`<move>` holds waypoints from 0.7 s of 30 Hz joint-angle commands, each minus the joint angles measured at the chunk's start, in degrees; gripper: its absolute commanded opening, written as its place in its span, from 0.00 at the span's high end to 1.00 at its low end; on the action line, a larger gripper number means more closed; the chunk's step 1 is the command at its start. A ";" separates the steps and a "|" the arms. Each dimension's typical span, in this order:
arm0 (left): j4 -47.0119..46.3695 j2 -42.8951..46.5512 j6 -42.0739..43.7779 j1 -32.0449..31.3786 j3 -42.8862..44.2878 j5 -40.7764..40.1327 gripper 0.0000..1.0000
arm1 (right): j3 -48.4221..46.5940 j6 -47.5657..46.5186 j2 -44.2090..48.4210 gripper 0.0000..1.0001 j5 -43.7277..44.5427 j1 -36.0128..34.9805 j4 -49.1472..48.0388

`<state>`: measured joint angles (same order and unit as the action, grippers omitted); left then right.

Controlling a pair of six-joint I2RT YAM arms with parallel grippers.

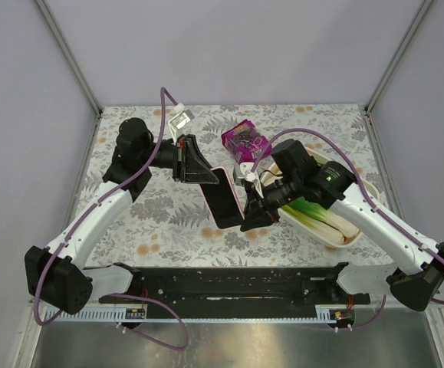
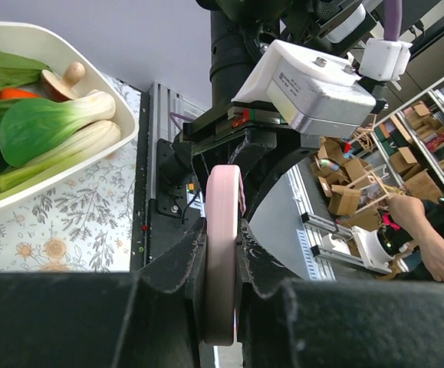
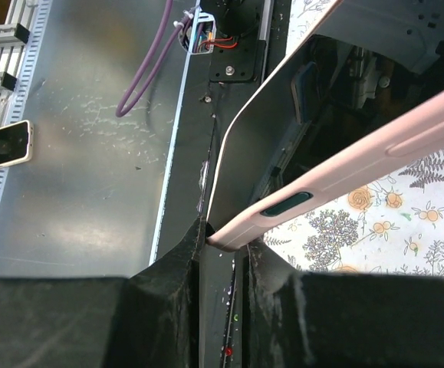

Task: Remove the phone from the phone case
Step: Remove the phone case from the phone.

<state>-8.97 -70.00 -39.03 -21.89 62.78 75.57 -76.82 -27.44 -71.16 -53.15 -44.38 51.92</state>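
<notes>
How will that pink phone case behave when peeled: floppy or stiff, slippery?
Probably bendy, not brittle: the pink phone case has a smooth, rounded, rubbery-looking rim. It may slip, since the left gripper and right gripper pinch only its thin edges. The black phone inside should stay rigid.

The phone case [image 2: 222,253] looks like soft matt pink plastic, smooth all over (maybe silicone, hard to say), while the phone [image 1: 223,203] has a glossy black screen that's pretty much a mirror. The fingers [image 2: 168,268] on the left hand [image 2: 222,247] and on the right hand [image 3: 225,239] are matt black with a slightly grainy finish. The desk [image 1: 168,215] has a flat, matt floral-print cover. The tray [image 2: 126,130] is shiny white plastic, and the metal sheet [image 3: 76,192] is dull and scuffed.
</notes>
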 commanded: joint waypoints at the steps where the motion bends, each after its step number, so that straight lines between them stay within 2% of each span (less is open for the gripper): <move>1: -5.35 -3.74 0.53 2.29 -2.58 -12.03 1.00 | -6.50 -6.31 2.69 1.00 -11.28 -3.69 -2.70; 15: -12.12 -4.27 -5.01 1.76 -6.62 -11.67 1.00 | -10.72 -8.94 0.32 1.00 -9.70 -4.93 -0.42; 19: -10.81 -3.75 -3.43 1.59 -6.53 -11.67 1.00 | -10.90 -7.19 -0.56 1.00 -5.93 -4.93 -1.73; 21: -8.53 -3.04 -1.50 1.59 -6.10 -11.59 1.00 | -10.20 -3.08 -0.74 1.00 -1.19 -4.93 -3.92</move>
<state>-16.64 -73.82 -46.04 -21.04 55.86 70.70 -84.51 -33.93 -72.27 -55.09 -48.18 54.96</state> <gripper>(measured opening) 0.193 0.040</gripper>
